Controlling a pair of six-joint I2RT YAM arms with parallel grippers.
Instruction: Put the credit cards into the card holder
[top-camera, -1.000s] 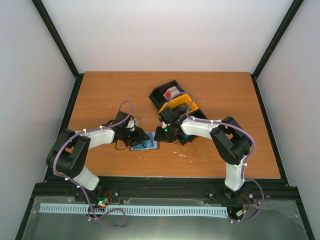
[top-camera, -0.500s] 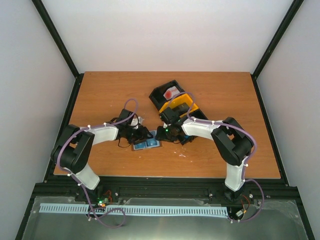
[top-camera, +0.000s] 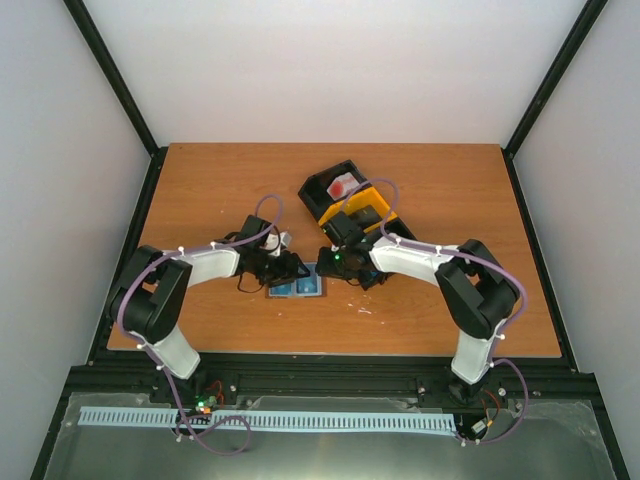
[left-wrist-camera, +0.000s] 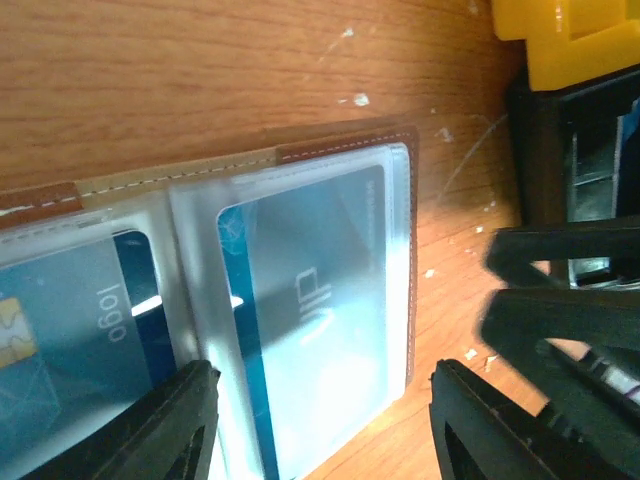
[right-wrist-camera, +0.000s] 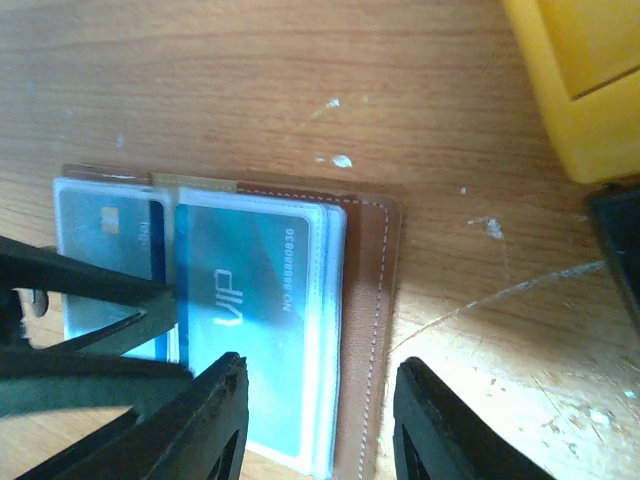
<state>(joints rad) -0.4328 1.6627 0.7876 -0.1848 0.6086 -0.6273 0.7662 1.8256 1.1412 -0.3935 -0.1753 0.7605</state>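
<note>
The brown card holder (top-camera: 296, 287) lies open on the table between my two grippers. Its clear sleeves hold blue credit cards: a VIP card (right-wrist-camera: 245, 300) on the right half and a card with a chip (right-wrist-camera: 105, 235) on the left half. In the left wrist view the same VIP card (left-wrist-camera: 310, 320) shows under glare, inside the holder's stitched brown edge (left-wrist-camera: 340, 148). My left gripper (left-wrist-camera: 320, 425) is open, its jaws standing either side of the holder's right half. My right gripper (right-wrist-camera: 320, 420) is open over the holder's brown right border (right-wrist-camera: 365, 300). Neither grips anything.
A black-and-yellow tray (top-camera: 350, 205) stands just behind the right gripper, with a red-and-white item (top-camera: 342, 186) in its black compartment. Its yellow corner (right-wrist-camera: 580, 80) is close to the holder. The two grippers' fingers nearly meet above the holder.
My left gripper has moved right over the holder and its jaws have widened. The holder has shifted slightly right. The right gripper has drawn back a little.
</note>
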